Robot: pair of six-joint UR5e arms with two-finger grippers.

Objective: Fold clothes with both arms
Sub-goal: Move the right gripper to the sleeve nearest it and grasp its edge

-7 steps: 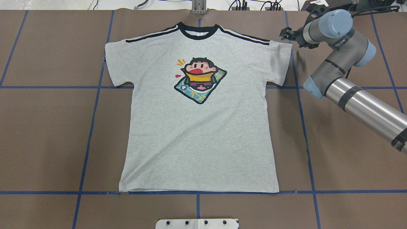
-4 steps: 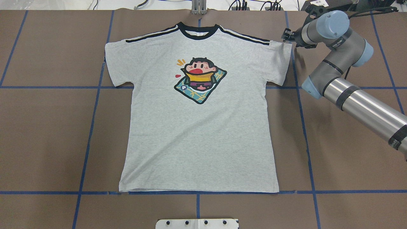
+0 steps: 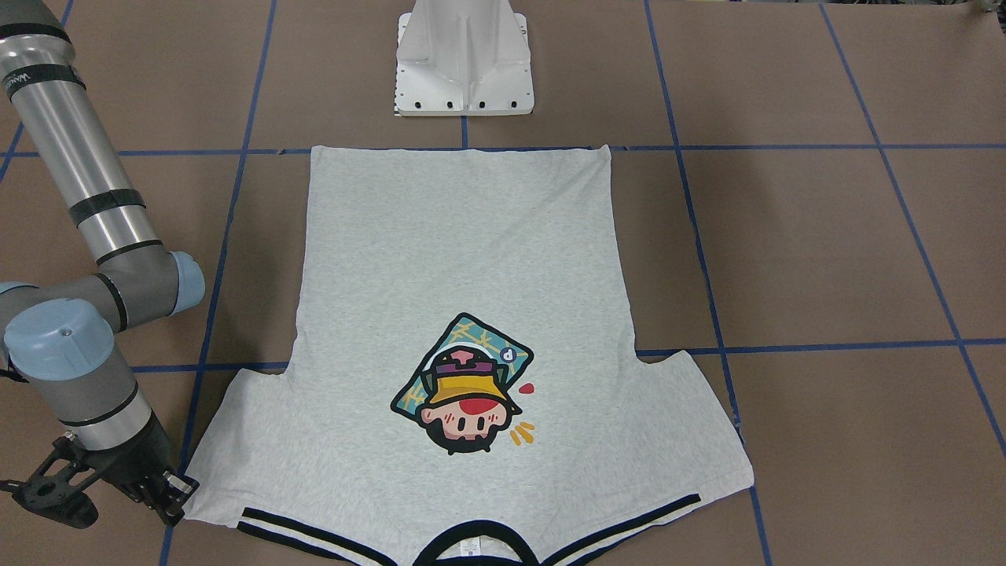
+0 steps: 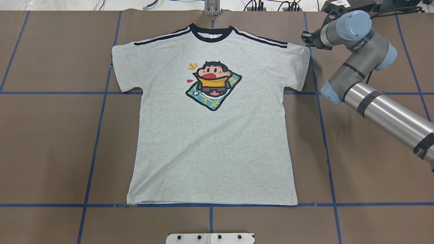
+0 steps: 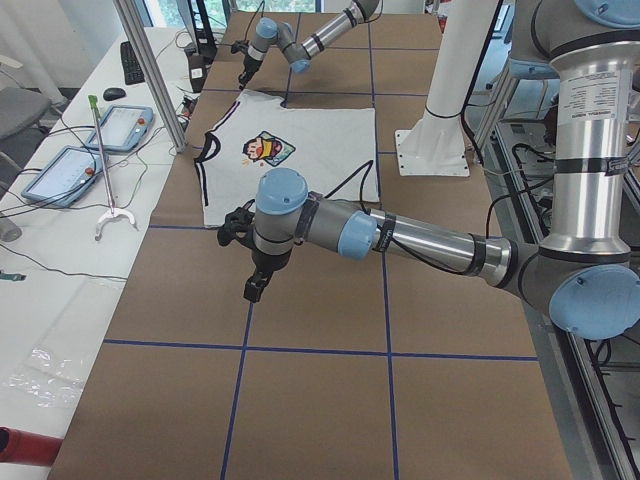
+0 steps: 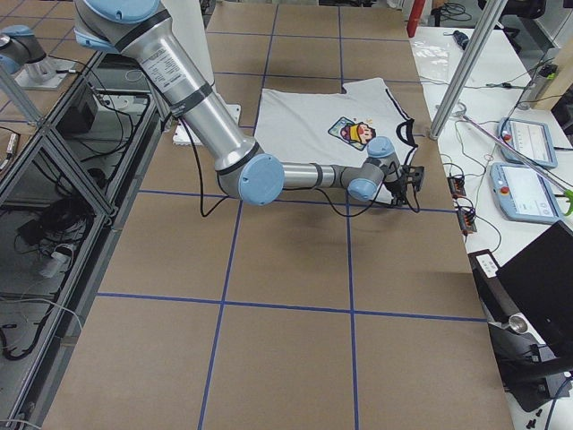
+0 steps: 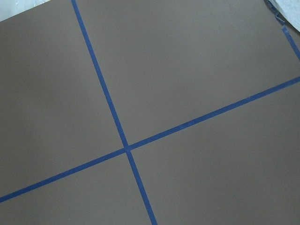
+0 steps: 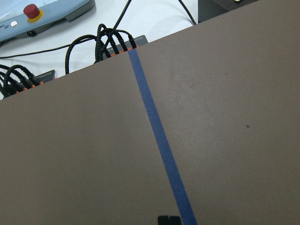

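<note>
Because the soft, floppy T-shirt (image 4: 210, 145) lies flat mid-frame on the surface (image 4: 51, 142), I would grab its sleeve corners. The right hand (image 4: 306, 36), by the upper-right sleeve, is nearly closed, and I cannot tell if the left hand (image 5: 256, 288) is apart.

The only readable character is a dark blue capital letter P inside a small round badge (image 4: 195, 94). The badge belongs to the cartoon print (image 4: 213, 84) on the chest of the grey T-shirt (image 4: 210, 152). In the overhead view it sits at the left corner of the print's teal patterned mat. In the front-facing view it appears upside down.

Inside the black collar (image 3: 474, 550), a white neck label (image 3: 471, 544) carries blue marks too small to read.

The right arm (image 4: 386, 112) has white lettering on its wrist housing (image 4: 360, 45) and on a black band (image 3: 31, 79), both too blurred to read. The left arm (image 5: 590, 110) shows small lettering along its upright tube, also illegible.
</note>
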